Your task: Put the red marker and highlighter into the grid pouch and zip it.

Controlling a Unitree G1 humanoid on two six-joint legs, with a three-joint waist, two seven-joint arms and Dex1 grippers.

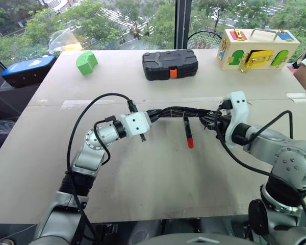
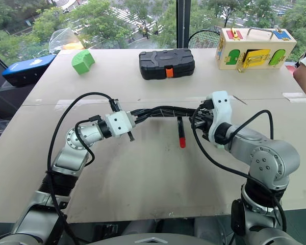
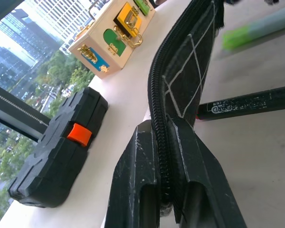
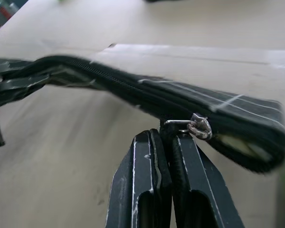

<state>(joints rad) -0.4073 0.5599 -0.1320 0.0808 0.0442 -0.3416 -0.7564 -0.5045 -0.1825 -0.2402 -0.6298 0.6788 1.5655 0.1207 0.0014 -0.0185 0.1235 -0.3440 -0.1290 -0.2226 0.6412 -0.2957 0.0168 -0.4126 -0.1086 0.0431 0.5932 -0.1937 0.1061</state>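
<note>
Fingers [image 3: 164, 142] pinch grid pouch [image 1: 174, 111]; red marker [image 1: 188, 133] below.

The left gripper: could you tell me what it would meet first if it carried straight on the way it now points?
The left gripper is shut on the grid pouch and points along it, so it would probably run up the pouch toward the right gripper at the far end.
</note>
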